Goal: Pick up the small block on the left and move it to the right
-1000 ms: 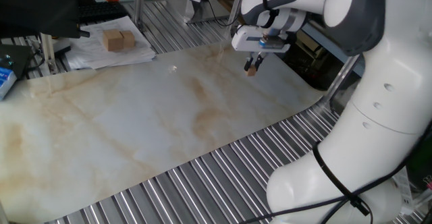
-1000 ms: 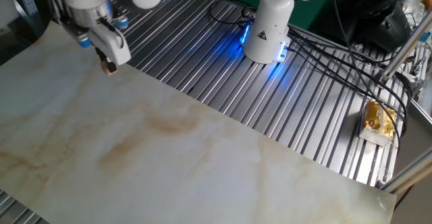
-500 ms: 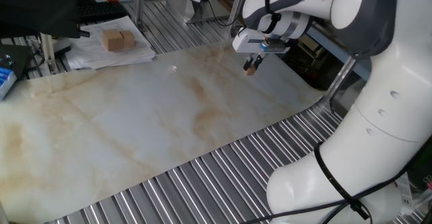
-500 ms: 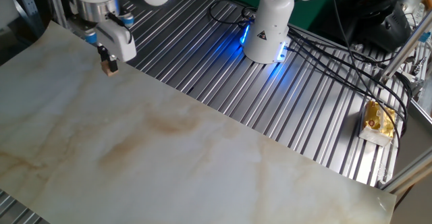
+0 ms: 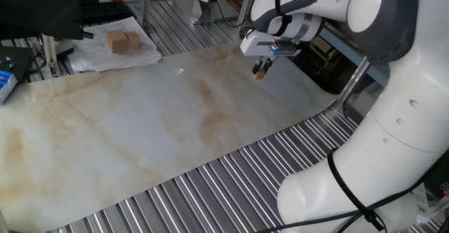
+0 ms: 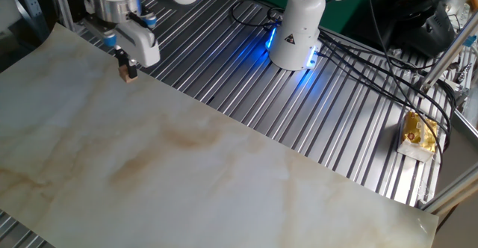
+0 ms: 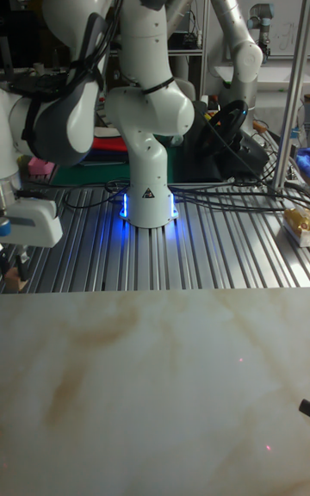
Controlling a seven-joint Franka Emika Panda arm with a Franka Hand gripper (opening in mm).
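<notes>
The claw (image 5: 260, 69) is clenched on the small block (image 5: 260, 74), which shows as a light-brown speck pinched between the dark fingertips and held well above the marble-patterned sheet (image 5: 140, 135); in the other fixed view the same block (image 6: 131, 76) hangs under the claw (image 6: 128, 72) close to the sheet's edge where the ribbed metal bench (image 6: 314, 106) begins. In the tall fixed view the arm's wrist sits at the far left border, and the dark fingertips there can be seen holding the block. So the pick-up looks done: the block is off the surface and in the grasp. What is left, as I judge it, is the carry across the sheet toward its right side, then lowering and letting go. The pair of larger tan blocks (image 5: 123, 41) rests on papers beyond the sheet's far corner, well apart from the claw and untouched.
</notes>
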